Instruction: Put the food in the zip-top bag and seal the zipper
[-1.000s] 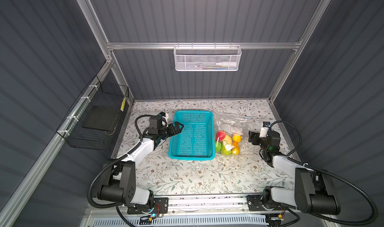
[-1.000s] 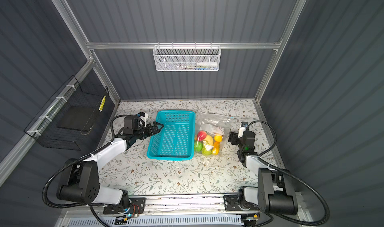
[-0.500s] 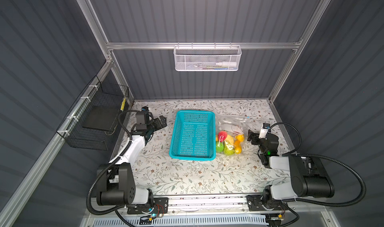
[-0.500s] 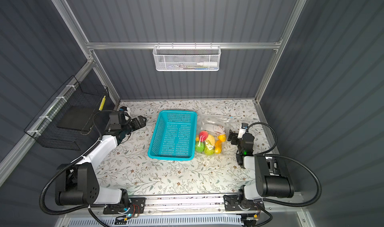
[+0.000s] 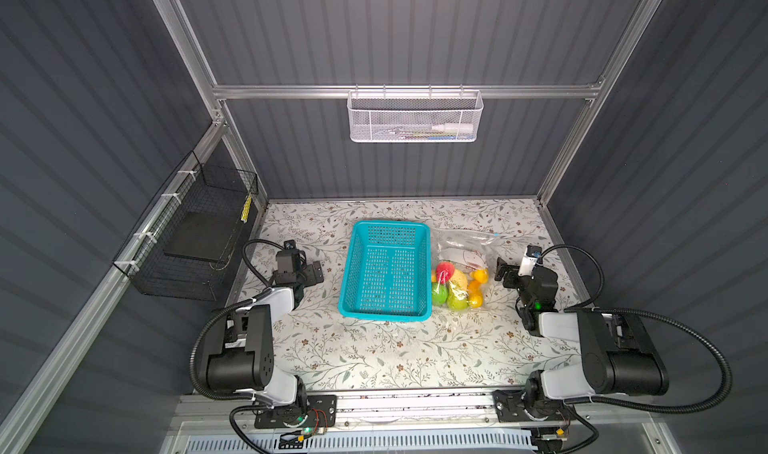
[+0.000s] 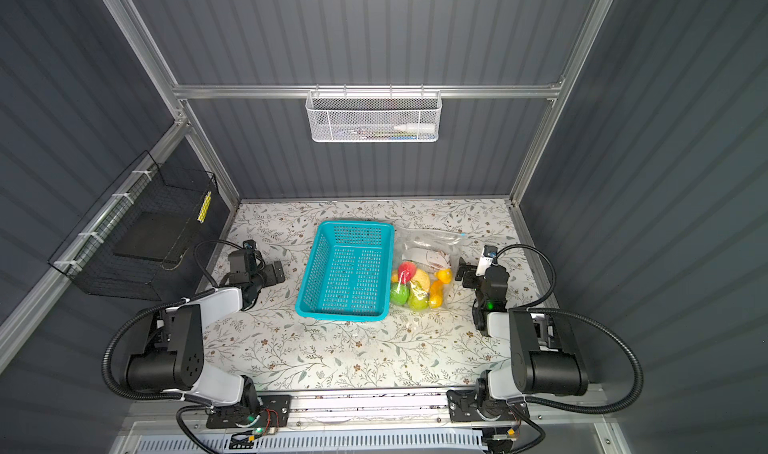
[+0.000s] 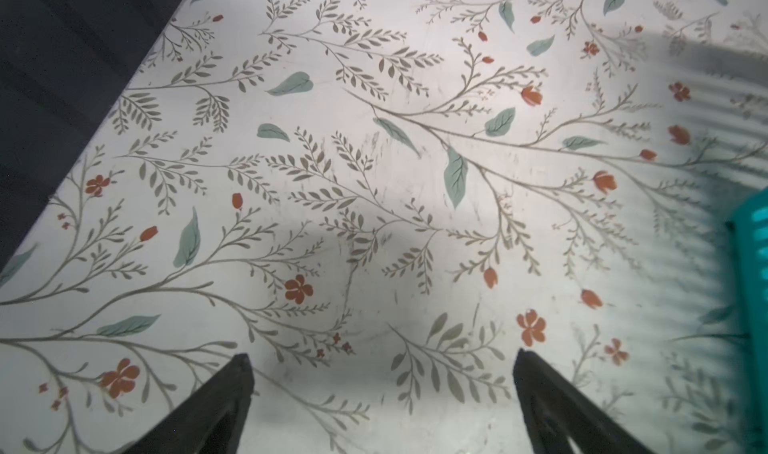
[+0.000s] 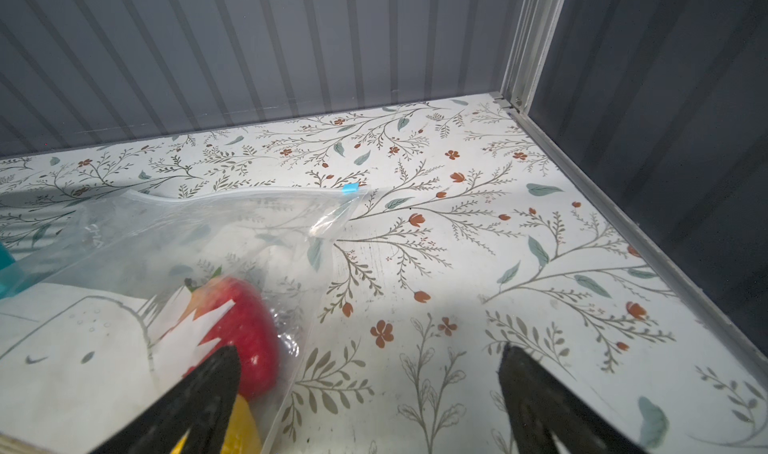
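Fingers (image 7: 224, 402) of left gripper (image 7: 382, 373) spread wide, nothing btw them. Left wrist view: only floral table (image 7: 374, 140) beneath, teal basket (image 7: 752, 306) edge at frame side.

Right wrist view: right gripper (image 8: 370, 369) likewise wide, empty; one finger (image 8: 208, 389) overlaps zip-top bag (image 8: 187, 240), lying on table w/ red and yellow fruit (image 8: 243, 427) inside. Zipper (image 8: 249, 193) runs along bag's far edge, blue tab (image 8: 350, 188) at its end; sealed or not, can't tell.

Both top views: food (image 5: 455, 288) sits in bag, just beside basket, btw it and right gripper. Left gripper well apart, other side of basket.
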`<state>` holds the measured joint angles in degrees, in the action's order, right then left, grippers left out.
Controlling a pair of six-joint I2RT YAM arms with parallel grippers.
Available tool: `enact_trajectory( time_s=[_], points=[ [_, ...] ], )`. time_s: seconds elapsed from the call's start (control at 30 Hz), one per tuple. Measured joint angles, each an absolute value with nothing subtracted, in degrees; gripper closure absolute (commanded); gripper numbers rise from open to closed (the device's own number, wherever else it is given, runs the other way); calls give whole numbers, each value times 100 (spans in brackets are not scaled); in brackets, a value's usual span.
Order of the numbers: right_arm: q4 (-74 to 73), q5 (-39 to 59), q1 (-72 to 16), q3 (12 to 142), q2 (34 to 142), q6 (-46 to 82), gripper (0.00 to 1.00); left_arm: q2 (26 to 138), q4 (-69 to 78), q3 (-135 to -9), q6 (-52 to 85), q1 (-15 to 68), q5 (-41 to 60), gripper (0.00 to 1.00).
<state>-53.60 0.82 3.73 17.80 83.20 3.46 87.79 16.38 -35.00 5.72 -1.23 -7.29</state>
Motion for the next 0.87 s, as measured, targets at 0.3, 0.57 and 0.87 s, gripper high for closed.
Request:
enact_trajectory(
  time_s=[0.3, 0.57, 0.87],
  points=[
    [-5360, 80, 373, 1780, 8320, 346, 1, 9642, 3693, -3120, 231, 30, -464, 0],
    [-5360, 82, 373, 1780, 8320, 344, 1, 9784, 4742, -2670, -1, 231, -381, 0],
    [-5356, 82, 373, 1791, 8320, 344, 1, 9793, 4936, -2674, -49, 233, -410, 0]
  ],
)
